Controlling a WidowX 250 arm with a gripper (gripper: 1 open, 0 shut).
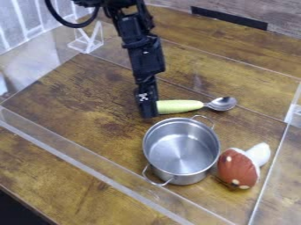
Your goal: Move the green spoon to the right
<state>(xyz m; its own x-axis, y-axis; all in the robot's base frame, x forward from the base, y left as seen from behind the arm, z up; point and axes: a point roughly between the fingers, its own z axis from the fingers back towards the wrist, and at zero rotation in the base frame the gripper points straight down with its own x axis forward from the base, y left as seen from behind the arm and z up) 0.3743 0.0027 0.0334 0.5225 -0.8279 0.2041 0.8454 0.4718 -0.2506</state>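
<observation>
The green spoon (180,106) lies flat on the wooden table, its yellow-green handle pointing left and its silver bowl (221,104) to the right. It sits just behind the steel pot (181,148). My gripper (147,107) hangs straight down at the left end of the handle. Its dark near finger (146,98) stands beside the handle tip rather than pressed on it, and the jaws look open. The far finger is hidden behind the near one.
A red-brown and white mushroom toy (240,164) lies right of the pot. A clear acrylic wall (70,167) fences the work area at the front and left, with a clear stand (83,37) at the back left. Bare wood lies right of the spoon's bowl.
</observation>
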